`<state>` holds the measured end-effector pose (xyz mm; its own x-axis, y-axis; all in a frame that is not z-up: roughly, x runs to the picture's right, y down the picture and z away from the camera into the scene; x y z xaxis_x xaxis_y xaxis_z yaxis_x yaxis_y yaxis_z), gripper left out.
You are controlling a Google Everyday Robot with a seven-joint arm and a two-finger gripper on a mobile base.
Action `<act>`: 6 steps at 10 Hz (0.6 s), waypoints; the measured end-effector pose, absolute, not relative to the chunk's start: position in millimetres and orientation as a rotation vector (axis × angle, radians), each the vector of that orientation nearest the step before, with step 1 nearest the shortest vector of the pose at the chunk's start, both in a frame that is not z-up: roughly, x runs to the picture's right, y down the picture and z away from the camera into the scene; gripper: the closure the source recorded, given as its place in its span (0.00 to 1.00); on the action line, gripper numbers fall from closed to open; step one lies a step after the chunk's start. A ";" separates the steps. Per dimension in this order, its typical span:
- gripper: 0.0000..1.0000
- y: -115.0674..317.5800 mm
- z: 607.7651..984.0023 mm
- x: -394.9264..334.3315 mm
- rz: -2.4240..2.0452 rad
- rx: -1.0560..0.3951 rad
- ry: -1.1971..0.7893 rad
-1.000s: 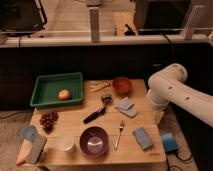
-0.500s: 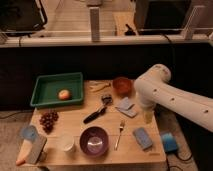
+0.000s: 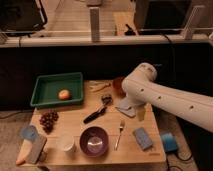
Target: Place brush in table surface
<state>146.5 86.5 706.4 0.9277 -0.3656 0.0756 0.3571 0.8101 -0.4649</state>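
Note:
The brush [image 3: 96,113] lies flat on the tan wooden table surface [image 3: 75,122] near the middle. Its black handle points to the front left and its round greyish head [image 3: 106,99] to the back right. My white arm reaches in from the right. My gripper [image 3: 139,112] hangs from its end over the table, to the right of the brush and apart from it, next to a grey-blue pad [image 3: 124,106]. The arm partly hides the gripper, and it holds nothing that I can see.
A green tray [image 3: 50,80] with an orange fruit [image 3: 63,94] is at the back left. Grapes [image 3: 48,120], a white cup [image 3: 66,143], a purple bowl [image 3: 94,141], a silver fork [image 3: 120,134] and a blue sponge [image 3: 142,138] lie in front. A brown bowl [image 3: 117,85] is behind the arm.
My arm has swung left from the table's right edge toward the middle, bringing the gripper closer to the brush. The brush and other items have not moved.

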 end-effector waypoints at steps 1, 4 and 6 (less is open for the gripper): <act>0.20 86.0 708.4 140.1 -0.402 -0.495 0.015; 0.20 82.3 713.1 115.7 -0.454 -0.491 0.007; 0.20 82.8 716.4 113.4 -0.484 -0.492 0.003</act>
